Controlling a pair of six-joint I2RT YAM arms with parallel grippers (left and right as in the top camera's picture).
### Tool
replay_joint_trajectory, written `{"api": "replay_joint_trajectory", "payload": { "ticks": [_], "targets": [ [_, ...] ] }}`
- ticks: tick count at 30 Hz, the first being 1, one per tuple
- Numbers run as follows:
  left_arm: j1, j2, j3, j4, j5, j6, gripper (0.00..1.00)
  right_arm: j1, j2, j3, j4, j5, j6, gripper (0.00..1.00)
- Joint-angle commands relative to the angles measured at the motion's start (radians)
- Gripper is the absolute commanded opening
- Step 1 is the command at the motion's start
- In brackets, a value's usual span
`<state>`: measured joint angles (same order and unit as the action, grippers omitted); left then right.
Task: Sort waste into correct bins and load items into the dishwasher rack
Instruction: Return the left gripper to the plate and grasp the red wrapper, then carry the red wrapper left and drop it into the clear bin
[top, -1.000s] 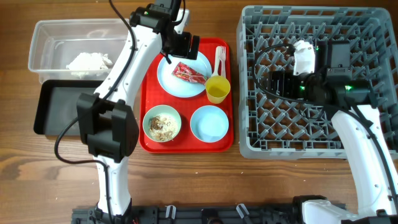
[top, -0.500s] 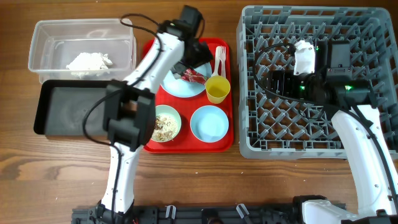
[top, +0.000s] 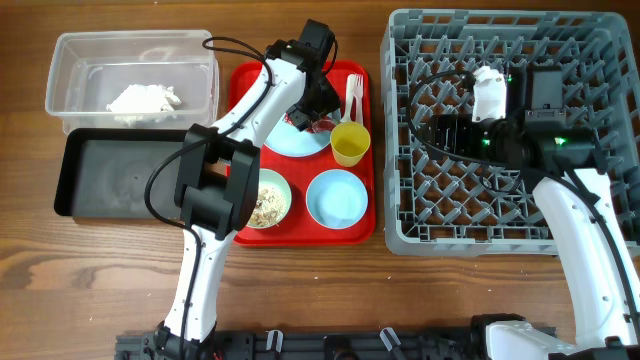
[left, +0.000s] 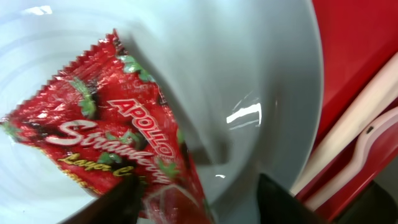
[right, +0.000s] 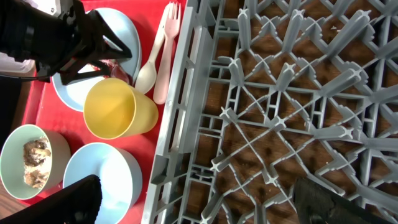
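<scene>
On the wooden table (top: 100, 285) waste sorting is in hand — the left claw (left: 199, 200) sits half-open astride the red wrapper (left: 118, 130) on the plate (left: 249, 62), not yet pinching it, so it must close, then lift; the right claw (right: 205, 196) hovers wide open, empty, over the rack (top: 580, 60).

Red tray (top: 300, 232) flat on wooden table (top: 300, 290), roughly mid-table; brown grain visible.
</scene>
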<state>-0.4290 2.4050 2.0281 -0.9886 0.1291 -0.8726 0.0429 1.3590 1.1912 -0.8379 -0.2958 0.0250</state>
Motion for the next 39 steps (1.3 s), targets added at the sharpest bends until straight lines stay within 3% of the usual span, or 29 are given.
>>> {"api": "replay_joint_trajectory", "payload": {
  "ticks": [1, 9, 15, 25, 37, 38, 39],
  "targets": [
    [0.005, 0.019, 0.001, -0.011, -0.008, 0.001, 0.43, -0.003, 0.010, 0.011, -0.002, -0.021, 0.011, 1.00],
    [0.008, 0.018, 0.001, -0.020, -0.026, 0.005, 0.04, -0.003, 0.010, 0.011, -0.002, -0.021, 0.011, 1.00],
    [0.051, -0.031, 0.002, -0.029, 0.003, 0.177, 0.04, -0.003, 0.010, 0.011, -0.002, -0.020, 0.006, 1.00],
    [0.259, -0.315, 0.002, -0.074, 0.033, 0.523, 0.04, -0.003, 0.010, 0.011, 0.000, -0.020, 0.003, 1.00],
    [0.496, -0.270, 0.001, -0.076, -0.128, 0.532, 0.05, -0.003, 0.010, 0.011, 0.006, -0.021, 0.009, 1.00],
    [0.506, -0.252, 0.001, -0.068, -0.127, 0.532, 0.12, -0.003, 0.010, 0.011, 0.008, -0.021, 0.009, 1.00],
    [0.514, -0.236, 0.001, -0.063, -0.128, 0.533, 0.40, -0.003, 0.010, 0.011, 0.013, -0.020, 0.008, 1.00]
  ]
}}
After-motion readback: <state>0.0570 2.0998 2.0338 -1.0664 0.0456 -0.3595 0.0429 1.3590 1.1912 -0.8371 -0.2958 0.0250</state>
